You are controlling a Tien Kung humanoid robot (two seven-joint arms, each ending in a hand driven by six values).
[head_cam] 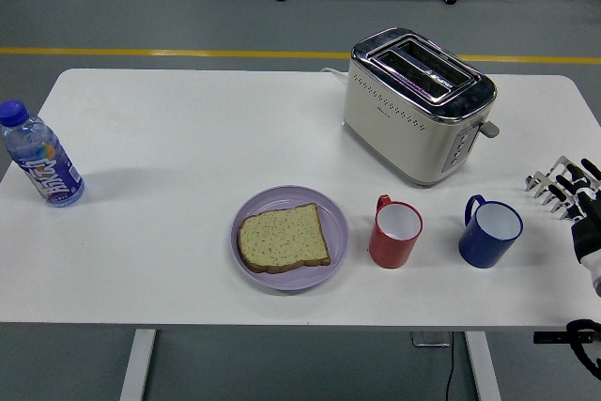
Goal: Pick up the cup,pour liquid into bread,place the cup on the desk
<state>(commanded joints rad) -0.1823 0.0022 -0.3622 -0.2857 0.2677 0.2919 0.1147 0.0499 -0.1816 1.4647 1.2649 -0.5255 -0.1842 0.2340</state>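
Grey floor with a yellow line behind a white rectangular worktop point(188, 269). Landmark: cream-and-chrome two-slot toaster point(418, 105), far right of centre. Red ceramic cup point(395, 233) with white interior sits upright in front of the toaster, handle at its far-left side. Blue ceramic cup point(490, 232), white inside, stands right of the red one, in front of the toaster's lever end, apart from it. Round lilac plate point(246, 210) lies front-left of the toaster, just beside the red cup; a slice of brown bread point(283, 239) lies flat on it. Clear plastic water bottle point(39, 155) with blue cap and label stands far left of the toaster at the worktop's left edge. Right hand point(571, 196) is front-right of the toaster at the frame edge, near the blue cup, not touching; fingers point(547, 182) spread, released, grasping nothing.
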